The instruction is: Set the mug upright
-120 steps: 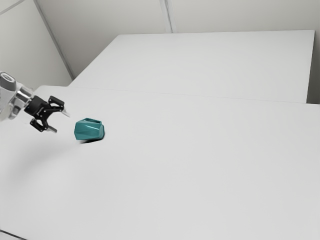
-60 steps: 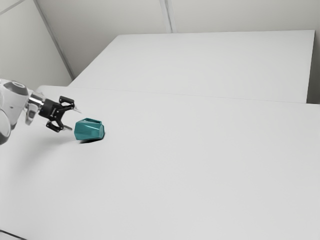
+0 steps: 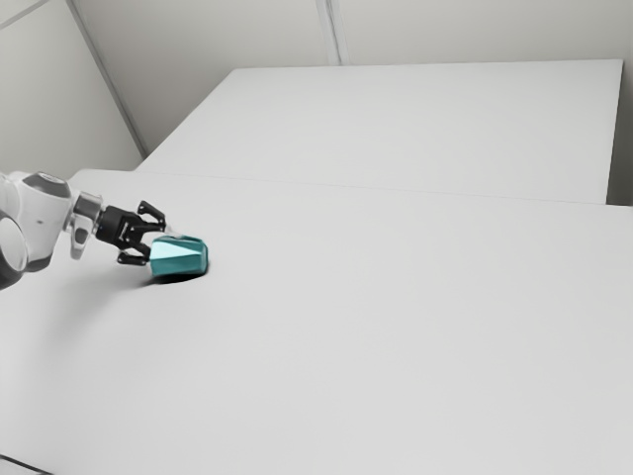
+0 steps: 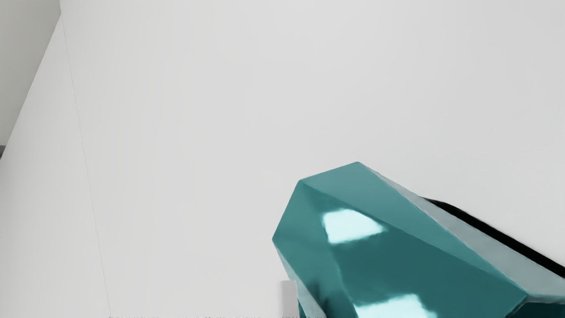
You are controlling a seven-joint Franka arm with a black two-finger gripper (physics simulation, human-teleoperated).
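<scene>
Exterior view: one mug (image 3: 179,256), teal, faceted and glossy, lay on its side upon the white, smooth bench (image 3: 376,327), its long axis running roughly across the view. One tool (image 3: 159,246), black, mounted on a white and grey jointed arm (image 3: 42,213), stood at the mug's end facing the view's left and overlapped it there. Change of position: a second earlier the tool had stood well apart from the mug; half a second later it was near; by this entry it had arrived at the piece. Change in the mug: very slight, a small shift toward the view's right, with its broad facet brighter and the dark shadow beneath reaching further toward the arm, which suggested that contact had been made or was very close. State of the tool: how far it stood open, and whether it had hold of the mug, could not be told. Wrist view: the same mug, seen close, lay slantwise to the tool, pale highlights on its angled faces, a black strip of shadow along one flank. Bearing on the task: the mug was not upright; a secure hold, then a turn onto its base, appeared to be required, with rolling or slipping on the slick facets the likely risk.
</scene>
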